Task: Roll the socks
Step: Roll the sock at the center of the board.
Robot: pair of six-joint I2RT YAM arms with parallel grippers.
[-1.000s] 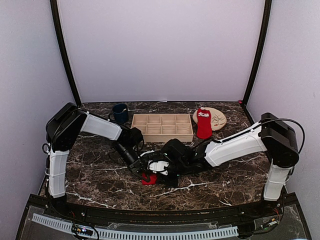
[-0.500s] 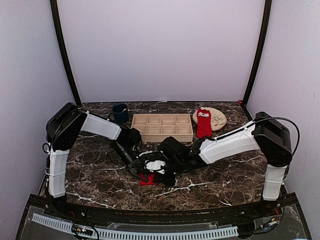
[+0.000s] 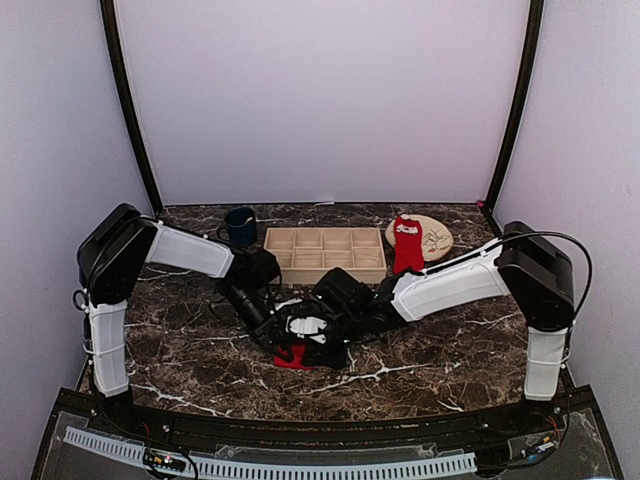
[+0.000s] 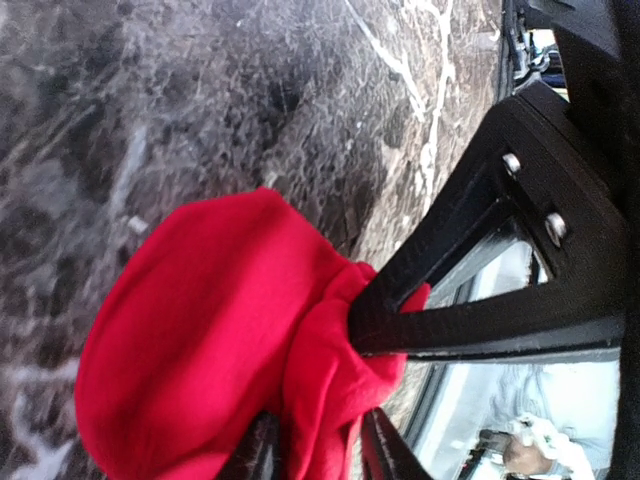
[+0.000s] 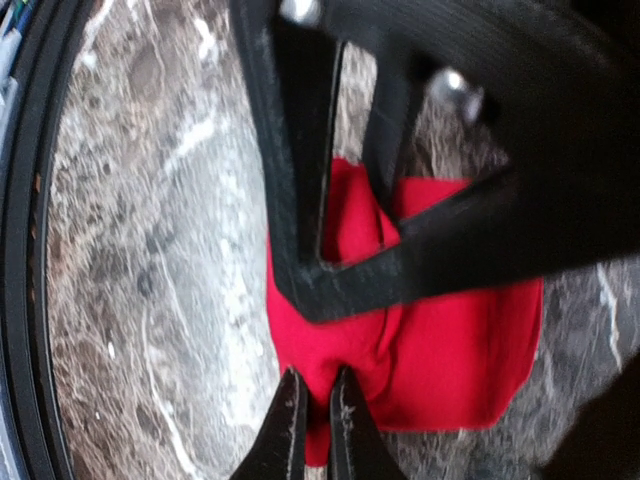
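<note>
Looking down: near sock point(image 3: 293, 356) bunched on surface point(image 3: 190, 350) mid-front, far sock point(image 3: 407, 245) back right | left wrist: my left end effector point(image 4: 320, 455) parted around folds | right wrist: my right end effector point(image 5: 315, 400) pinches fabric; likely limp, light, so grip bunched edge.

The right gripper point(image 5: 317, 420) has stayed low over the table, in front of the tray point(image 3: 324, 255). Its two fingers have squeezed together on a fold of the red sock point(image 5: 440, 350). The left gripper point(image 4: 325, 455) has loosened, and its fingers now stand apart with red cloth between them. The right arm point(image 3: 450, 285) has leaned closer to the tray. The left arm point(image 3: 190, 252) has swung its big bend farther away from it.
</note>
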